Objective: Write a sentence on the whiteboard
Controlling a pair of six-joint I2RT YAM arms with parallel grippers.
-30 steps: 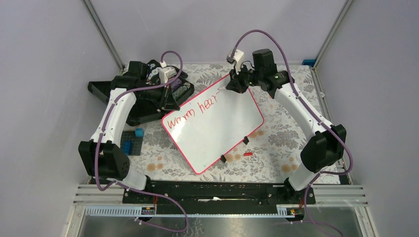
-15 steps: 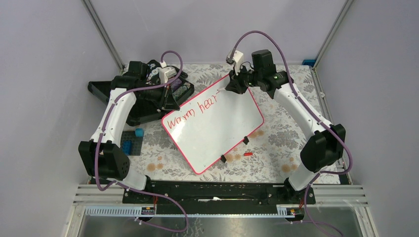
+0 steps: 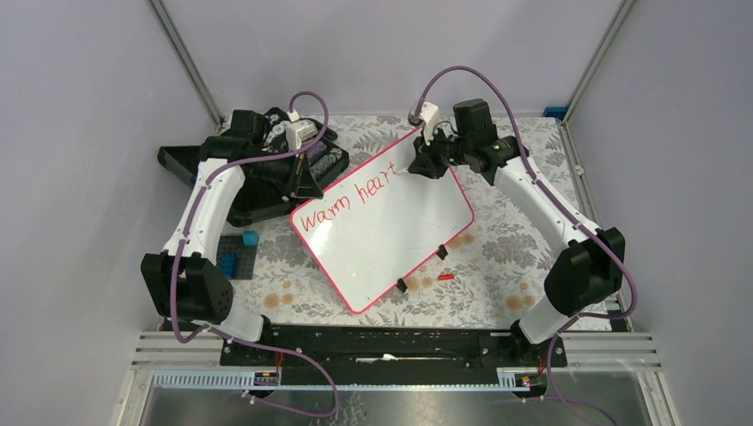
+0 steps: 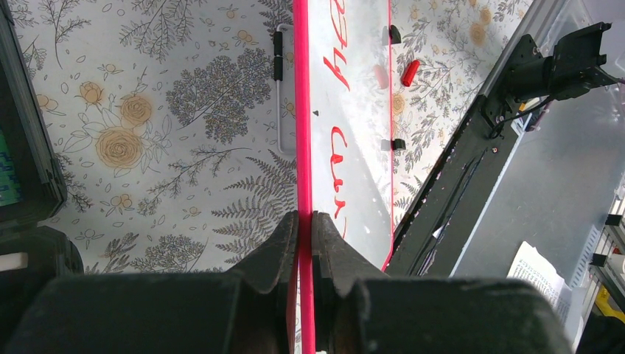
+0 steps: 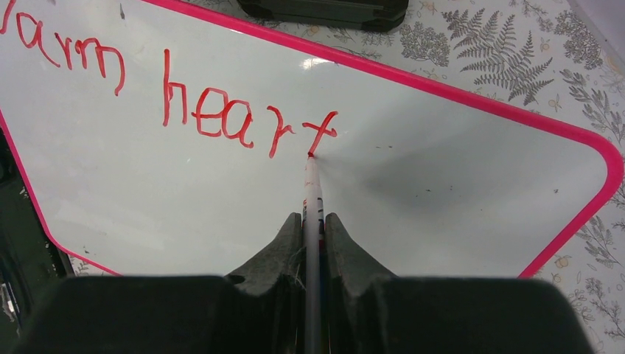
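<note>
My right tool (image 5: pixel 313 218), gripping one marker (image 5: pixel 312 181), had added "t": the sentence (image 5: pixel 214 122) reached two words; my left tool (image 4: pixel 304 215) clamped the whiteboard (image 3: pixel 395 226).

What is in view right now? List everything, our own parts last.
board: one, white with a pink rim, mid-table
writing: "Warm heart", red, along the board's far edge
clips: two, black, board's near edge
marker: one, white with a red tip, tip on the "t"
cap: one, red, on the cloth by the clips
wire loop: one, white and black, behind the board
case: one, black, far left
blocks: two, blue, left of the board
cloth: one, floral, over the table
left hand: black, shut on the board's rim
right hand: black, shut on the marker
</note>
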